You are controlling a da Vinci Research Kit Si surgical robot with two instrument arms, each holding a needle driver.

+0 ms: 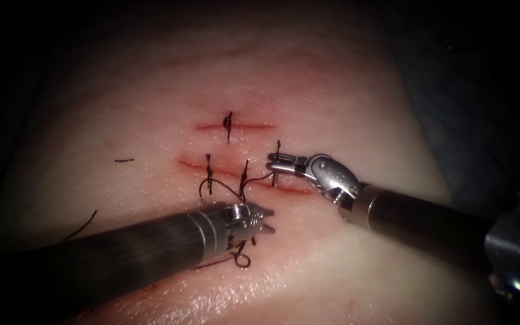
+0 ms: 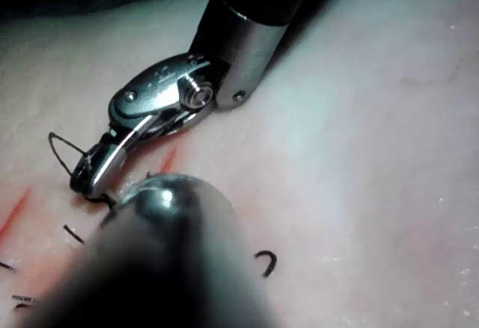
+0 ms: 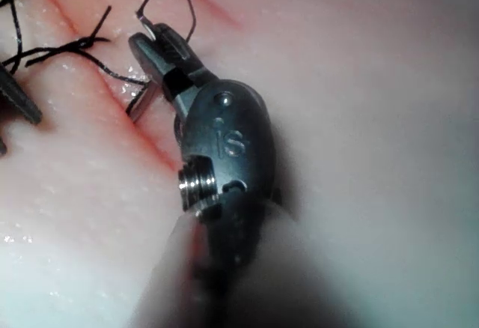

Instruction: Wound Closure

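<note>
- We see the needle (image 1: 275, 178) held near one end by the right tool (image 1: 275, 162), jaws clamped on it, its tip meeting the cut (image 1: 248, 176) toward that cut's right end.
- Thread (image 1: 254, 180) runs from there leftward to the stitches (image 1: 209, 174).
- The left tool (image 1: 266, 221) hovers below the cut, jaws slightly parted, holding nothing.
- Tissue (image 1: 344, 265) lies beneath.

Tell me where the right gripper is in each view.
Endoscope: right gripper at the lower cut's right end, shut on the needle.
Left wrist: gripper beyond the left shaft.
Right wrist: gripper close, over the cut.
Shared landmark: the thread at its tip.
Left gripper: open, empty.
</note>
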